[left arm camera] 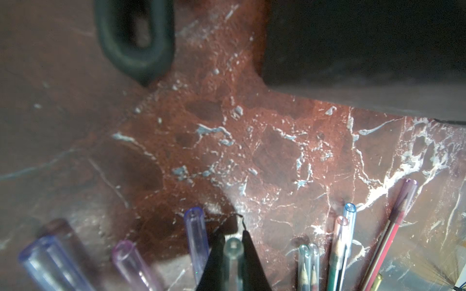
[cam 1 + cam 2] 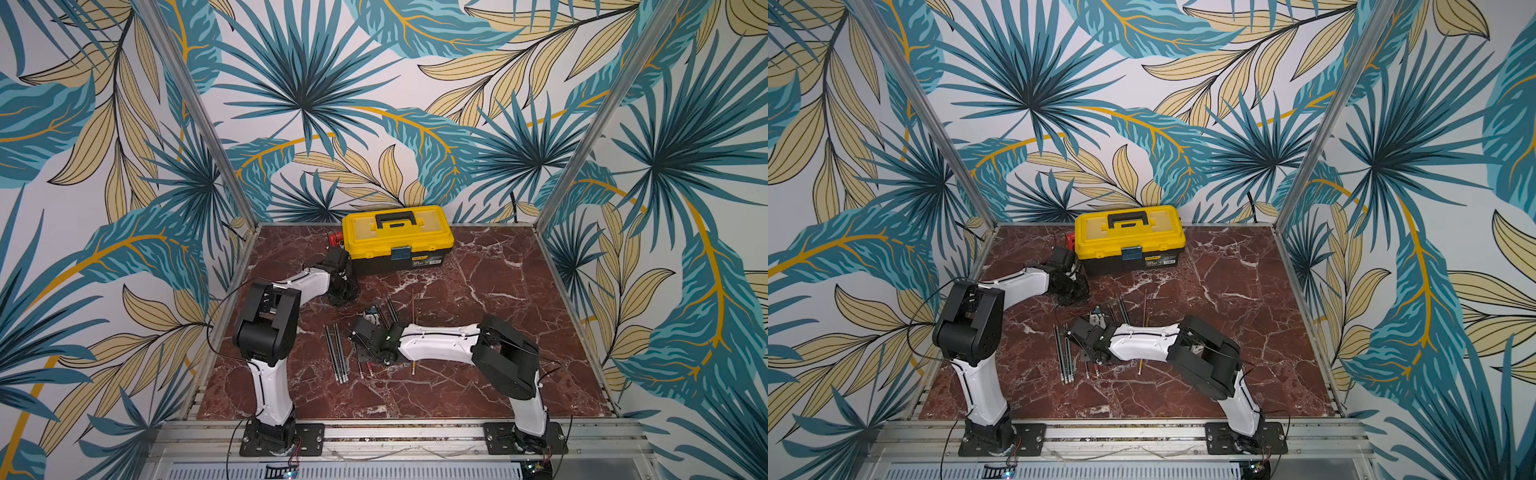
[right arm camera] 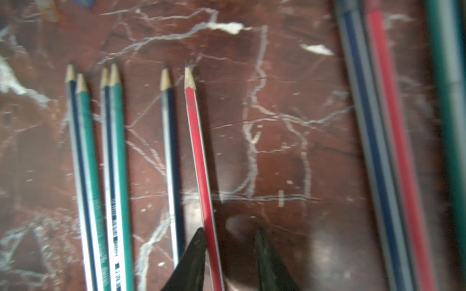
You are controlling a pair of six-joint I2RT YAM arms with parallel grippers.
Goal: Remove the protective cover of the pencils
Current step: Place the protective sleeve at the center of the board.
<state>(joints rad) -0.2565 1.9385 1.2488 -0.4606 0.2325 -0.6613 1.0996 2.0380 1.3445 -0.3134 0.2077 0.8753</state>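
In the left wrist view my left gripper [image 1: 233, 241] is shut on a translucent greenish protective cover [image 1: 233, 252], just above the marble. Three loose covers, blue [image 1: 196, 234], purple [image 1: 128, 262] and pale blue [image 1: 50, 262], lie beside it. Several pencils still wearing covers [image 1: 339, 241] lie a little way off. In the right wrist view my right gripper [image 3: 230, 236] stands open low over bare-tipped pencils [image 3: 113, 151]. A red pencil [image 3: 199, 156] runs between its fingers, close against one of them. Both top views show the pencils [image 2: 336, 353] [image 2: 1065, 353] mid-table, with the right gripper [image 2: 360, 338] over them.
A yellow toolbox [image 2: 397, 237] stands at the back of the marble table [image 2: 498, 291], and its black base [image 1: 353, 50] is close to the left gripper [image 2: 345, 289]. A dark loop-shaped handle [image 1: 133, 42] lies nearby. A small red object [image 2: 334, 237] sits left of the toolbox.
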